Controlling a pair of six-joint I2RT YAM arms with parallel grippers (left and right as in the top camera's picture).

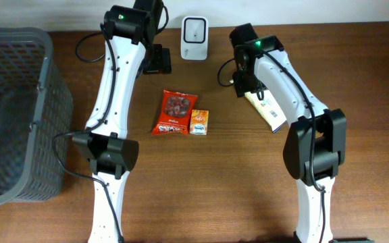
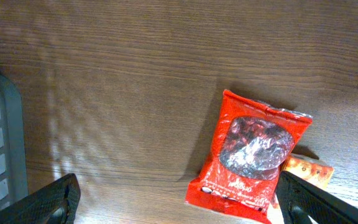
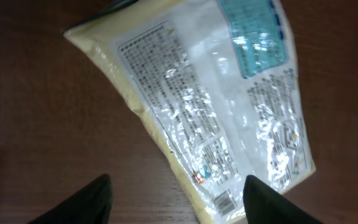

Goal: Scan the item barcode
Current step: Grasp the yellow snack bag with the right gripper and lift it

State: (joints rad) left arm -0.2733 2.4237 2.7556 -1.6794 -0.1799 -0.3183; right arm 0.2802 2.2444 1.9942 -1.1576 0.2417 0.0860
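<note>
Overhead looks straight down at whole table (image 1: 201,175), wrist views close above, left shares red packet (image 1: 175,113)

At the left edge of the table (image 1: 215,182): basket (image 1: 19,115). At far centre: scanner (image 1: 194,29). In the middle, nearer than the scanner: pouch (image 1: 175,113), with a small box (image 1: 199,122) touching its right side. To the right, well apart from both: flat packet (image 1: 270,113), lying on the table, partly under the right arm (image 1: 289,88). Between scanner and pouch, slightly left: left gripper (image 1: 158,59). Over the packet's far end: right gripper (image 1: 243,82).
</note>
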